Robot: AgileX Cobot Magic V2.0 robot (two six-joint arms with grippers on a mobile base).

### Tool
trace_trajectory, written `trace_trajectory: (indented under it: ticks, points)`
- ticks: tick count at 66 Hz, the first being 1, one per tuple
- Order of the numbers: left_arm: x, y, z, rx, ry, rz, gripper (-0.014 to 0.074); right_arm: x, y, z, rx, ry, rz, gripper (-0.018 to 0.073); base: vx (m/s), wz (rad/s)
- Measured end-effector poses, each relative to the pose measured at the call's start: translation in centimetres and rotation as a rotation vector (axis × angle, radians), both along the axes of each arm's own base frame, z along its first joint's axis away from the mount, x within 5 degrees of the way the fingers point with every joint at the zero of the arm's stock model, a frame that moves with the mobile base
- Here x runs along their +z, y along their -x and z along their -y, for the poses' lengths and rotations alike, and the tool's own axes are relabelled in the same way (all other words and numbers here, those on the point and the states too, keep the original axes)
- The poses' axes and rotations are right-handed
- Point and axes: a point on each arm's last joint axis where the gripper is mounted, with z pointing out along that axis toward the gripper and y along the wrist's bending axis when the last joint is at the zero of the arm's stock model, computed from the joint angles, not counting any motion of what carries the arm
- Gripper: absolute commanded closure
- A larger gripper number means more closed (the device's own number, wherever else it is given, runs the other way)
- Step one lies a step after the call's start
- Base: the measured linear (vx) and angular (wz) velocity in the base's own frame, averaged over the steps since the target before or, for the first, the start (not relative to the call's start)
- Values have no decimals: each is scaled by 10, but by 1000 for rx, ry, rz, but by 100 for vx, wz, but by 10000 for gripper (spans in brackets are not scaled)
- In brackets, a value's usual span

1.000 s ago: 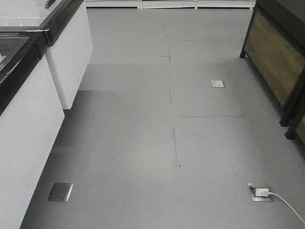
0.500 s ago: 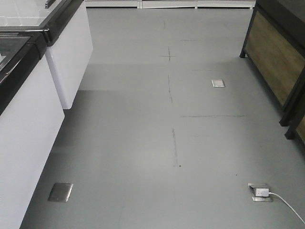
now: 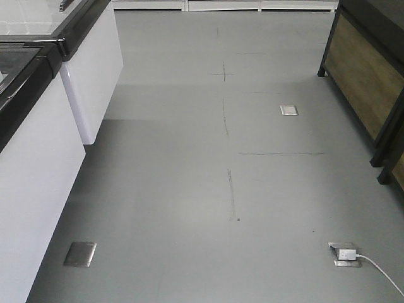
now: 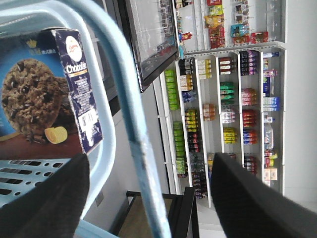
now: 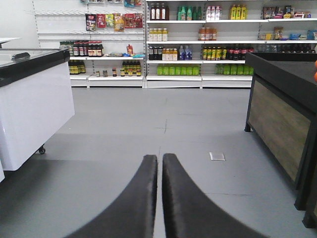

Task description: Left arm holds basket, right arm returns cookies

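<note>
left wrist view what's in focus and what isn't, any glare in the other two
Left wrist view: cookies box fairly sharp, left fingers dark and blurred. Right wrist view: shelves crisp, right fingers soft-edged. Front view: pale sheen on the floor, no harsh glare.

The cookies [image 4: 44, 94] sit in the basket [image 4: 110, 148], whose handle [image 4: 127, 99] runs between jaws of the left hand [image 4: 149, 158].

Basket [image 4: 108, 144]: light blue plastic, slotted wall, rounded rim. Band handle [image 4: 130, 114] runs slantwise across left wrist view, passing between fingers of left tool [image 4: 149, 157]; fingers spread wide, contact with handle unclear.

Cookie box [image 4: 44, 94]: dark navy, chocolate cookie picture, white lettering, red-white oval logo, white barcode on side face; sits inside basket, behind rim.

Right tool [image 5: 159, 156]: black fingers pressed together.
</note>
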Motion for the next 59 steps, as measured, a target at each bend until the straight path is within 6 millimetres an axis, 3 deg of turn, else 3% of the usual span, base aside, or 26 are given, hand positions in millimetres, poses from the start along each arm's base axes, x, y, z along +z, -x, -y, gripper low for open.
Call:
trace_trajectory:
  ticks: [13, 29, 35, 47, 59]
  points:
    - [-11, -12, -7, -12, 45, 25, 94, 0, 0, 0, 0, 0, 0, 565, 0, 0]
    - [-25, -39, 1, -63, 112, 57, 118, 0, 0, 0, 0, 0, 0, 565, 0, 0]
    - [-26, -42, 0, -56, 132, 79, 232, 0, 0, 0, 0, 0, 0, 565, 0, 0]
    - [-25, -34, -10, -6, 142, 108, 599, 0, 0, 0, 0, 0, 0, 565, 0, 0]
    - [-23, -27, -14, -14, 138, 125, 604, 0, 0, 0, 0, 0, 0, 565, 0, 0]
